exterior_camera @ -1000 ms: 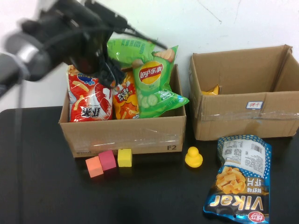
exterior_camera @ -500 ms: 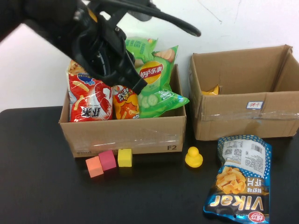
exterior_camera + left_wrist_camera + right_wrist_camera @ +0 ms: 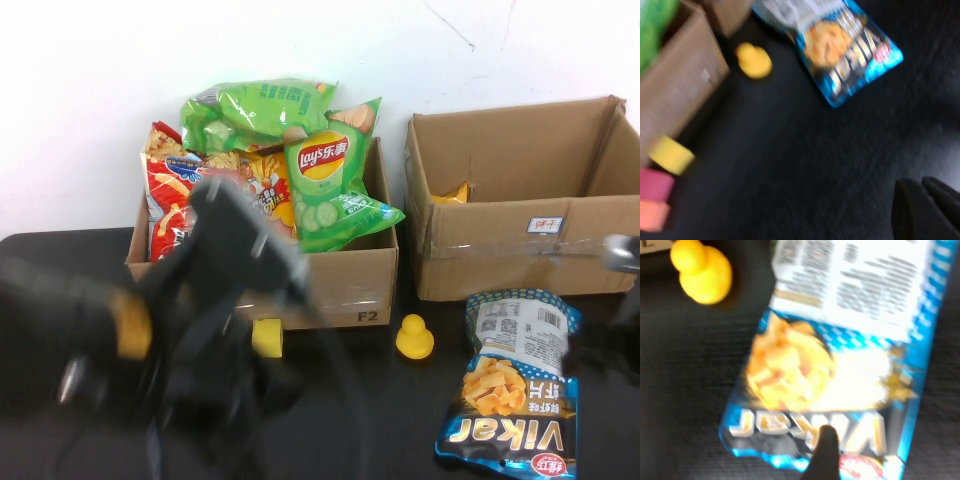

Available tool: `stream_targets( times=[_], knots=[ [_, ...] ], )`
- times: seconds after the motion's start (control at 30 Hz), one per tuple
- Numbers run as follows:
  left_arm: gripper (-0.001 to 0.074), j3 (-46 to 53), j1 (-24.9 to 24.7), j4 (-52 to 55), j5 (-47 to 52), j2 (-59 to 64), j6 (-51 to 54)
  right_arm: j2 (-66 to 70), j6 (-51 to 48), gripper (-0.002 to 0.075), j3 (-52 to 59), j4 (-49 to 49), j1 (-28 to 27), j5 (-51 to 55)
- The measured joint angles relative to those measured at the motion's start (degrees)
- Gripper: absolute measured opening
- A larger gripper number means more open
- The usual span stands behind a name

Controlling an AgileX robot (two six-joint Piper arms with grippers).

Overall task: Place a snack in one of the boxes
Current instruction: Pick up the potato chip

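A blue Vikar snack bag [image 3: 512,385] lies flat on the black table at the front right; it also shows in the left wrist view [image 3: 840,47] and fills the right wrist view [image 3: 840,360]. The left box [image 3: 300,285] is packed with snack bags, among them a green Lay's bag [image 3: 325,180]. The right box [image 3: 520,260] holds one yellow-orange bag [image 3: 452,193]. My left gripper [image 3: 225,395] is a dark blur high over the front left of the table, shut and empty [image 3: 922,210]. My right gripper [image 3: 600,358] is open just over the Vikar bag's right side.
A yellow duck [image 3: 414,337] stands between the boxes' fronts. A yellow block [image 3: 266,338] sits before the left box. Pink [image 3: 655,182] and orange [image 3: 652,215] blocks show only in the left wrist view. The left arm hides much of the front left.
My left arm swept from above the left box to above the front left of the table. My right arm came into view at the right edge, over the Vikar bag.
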Motion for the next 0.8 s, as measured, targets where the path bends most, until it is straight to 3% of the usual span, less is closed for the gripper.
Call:
stream_targets(
  times=[0.27, 0.63, 0.73, 0.8],
  knots=[
    [0.0, 15.5, 0.0, -0.5, -3.5, -9.4, -2.6, 16.2, 1.6, 0.0623, -12.8, 1.2, 6.4, -2.5],
    [-0.0001, 17.2, 0.0, -0.5, -1.1, -16.9, -5.3, 29.7, 3.4, 0.0622, -22.3, -0.6, 6.6, -1.9],
    [-0.0001, 17.2, 0.0, -0.5, -0.7, -18.4, -5.3, 30.7, 3.6, 0.059, -23.9, -0.9, 6.6, 0.1],
    [-0.0001, 17.2, 0.0, -0.5, -0.7, -19.1, -5.3, 31.1, 3.6, 0.0519, -24.3, -1.1, 6.6, 0.9]
  ],
)
